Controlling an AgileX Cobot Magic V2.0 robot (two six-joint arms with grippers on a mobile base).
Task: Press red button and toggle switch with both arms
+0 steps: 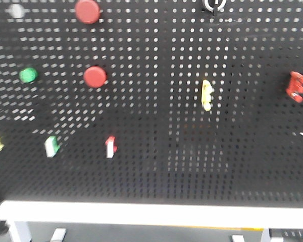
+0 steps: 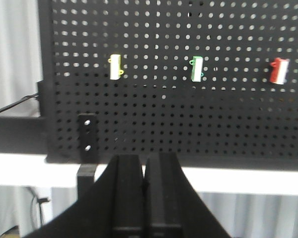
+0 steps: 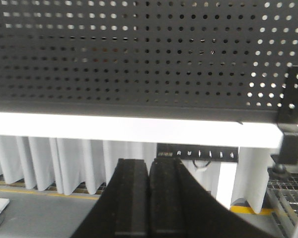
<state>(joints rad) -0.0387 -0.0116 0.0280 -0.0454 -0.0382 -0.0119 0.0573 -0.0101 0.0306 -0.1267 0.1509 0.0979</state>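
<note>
In the front view a black pegboard (image 1: pixel 156 191) carries two round red buttons. The slightly larger red button (image 1: pixel 87 11) is at the top left, and a second red one (image 1: pixel 95 76) sits below it. The toggle switch (image 1: pixel 214 5), a silvery ring with a dark lever, is at the top edge right of centre. Neither gripper shows in the front view. My left gripper (image 2: pixel 144 161) is shut and empty, low in front of the board's bottom edge. My right gripper (image 3: pixel 149 163) is shut and empty, below the white shelf edge (image 3: pixel 139 130).
A green button (image 1: pixel 28 75) is at the left and a yellow clip (image 1: pixel 207 94) at mid right. A red part (image 1: pixel 296 86) sits at the far right. Three small rocker switches (image 1: pixel 110 146) line the lower left, also in the left wrist view (image 2: pixel 196 68). A black bracket (image 3: pixel 292 124) hangs at the right.
</note>
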